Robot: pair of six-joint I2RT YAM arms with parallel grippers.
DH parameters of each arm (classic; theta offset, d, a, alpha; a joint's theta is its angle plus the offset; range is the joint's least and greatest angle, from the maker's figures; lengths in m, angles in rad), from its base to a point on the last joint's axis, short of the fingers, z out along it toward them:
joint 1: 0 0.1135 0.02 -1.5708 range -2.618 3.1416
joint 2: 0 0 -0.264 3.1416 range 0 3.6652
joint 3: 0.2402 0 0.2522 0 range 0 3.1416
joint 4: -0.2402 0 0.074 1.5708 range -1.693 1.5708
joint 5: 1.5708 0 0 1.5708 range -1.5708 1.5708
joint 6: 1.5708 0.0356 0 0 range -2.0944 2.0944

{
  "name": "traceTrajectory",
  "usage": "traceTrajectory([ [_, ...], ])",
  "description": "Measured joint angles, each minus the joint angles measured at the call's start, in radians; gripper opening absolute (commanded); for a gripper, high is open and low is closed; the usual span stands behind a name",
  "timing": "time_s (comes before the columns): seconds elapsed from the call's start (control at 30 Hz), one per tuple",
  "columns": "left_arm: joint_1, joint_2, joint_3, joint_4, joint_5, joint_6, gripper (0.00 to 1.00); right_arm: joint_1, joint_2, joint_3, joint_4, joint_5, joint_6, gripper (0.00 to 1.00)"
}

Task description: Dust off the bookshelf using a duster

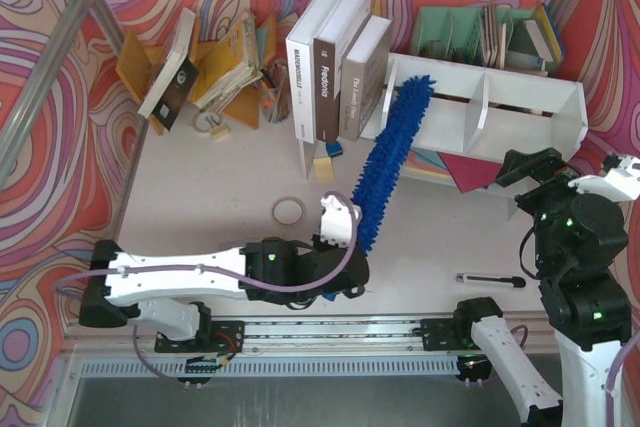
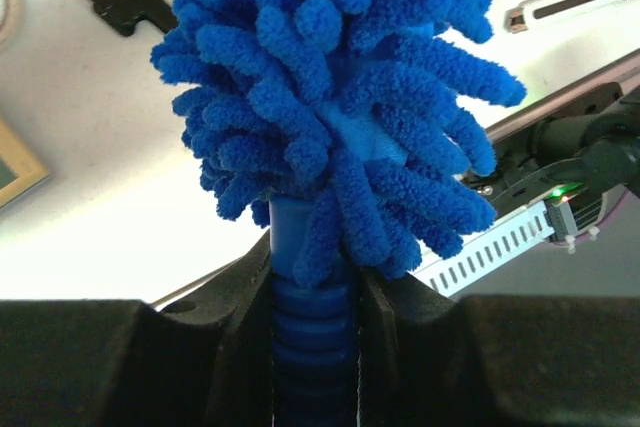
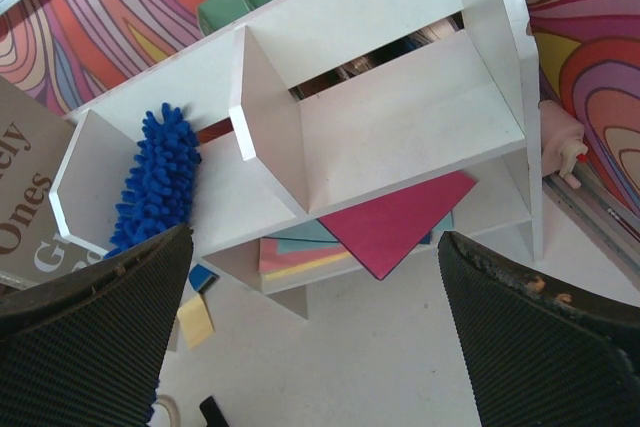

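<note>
The white bookshelf stands at the back right, split by a divider; it also shows in the right wrist view. My left gripper is shut on the ribbed blue handle of the fluffy blue duster. The duster runs up and right, and its tip lies in the shelf's left compartment. In the left wrist view the fluff fills the upper middle of the frame. My right gripper is open and empty, held just in front of the shelf's right part.
Upright books stand left of the shelf. A yellow rack with books is at back left, a green organiser behind the shelf. A tape ring and a pen-like tool lie on the table, and coloured sheets lie on the shelf's lower board.
</note>
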Motion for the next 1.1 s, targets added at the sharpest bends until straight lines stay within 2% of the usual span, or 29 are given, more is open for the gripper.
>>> traceTrajectory([
  [0.27, -0.005, 0.126, 0.102, 0.047, 0.025, 0.060, 0.00, 0.000, -0.005, -0.001, 0.000, 0.000, 0.003, 0.99],
  [0.7, -0.010, 0.037, 0.116, 0.042, -0.072, 0.092, 0.00, 0.000, -0.005, -0.001, 0.000, 0.000, 0.003, 0.99],
  [1.1, -0.010, 0.037, 0.050, 0.040, -0.107, 0.032, 0.00, 0.000, -0.004, -0.001, 0.000, 0.000, 0.003, 0.99],
])
